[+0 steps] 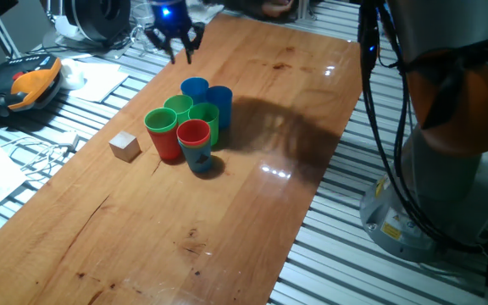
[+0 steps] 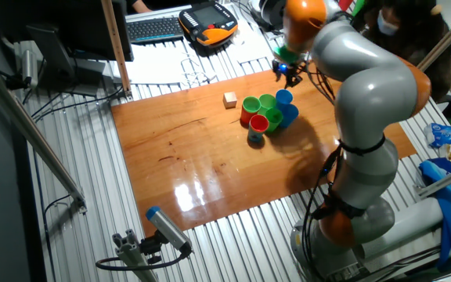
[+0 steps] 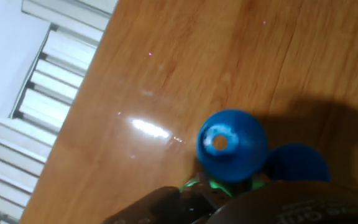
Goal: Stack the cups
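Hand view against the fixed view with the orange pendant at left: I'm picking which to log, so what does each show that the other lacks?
Only the hand view shows a blue cup from straight above, filling a small part of the frame. Only the fixed view shows the whole cluster: the red cup, green cups, the wooden cube, and the claw hanging above the far table edge. Both share blue cups and the wooden table.

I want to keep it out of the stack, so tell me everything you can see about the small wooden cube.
The wooden cube is small, pale and plain, like unfinished wood. It sits flat on the wooden table, apart from the cluster of cups, on the side of the green-rimmed red cup. Nothing touches it; the gripper is far off.
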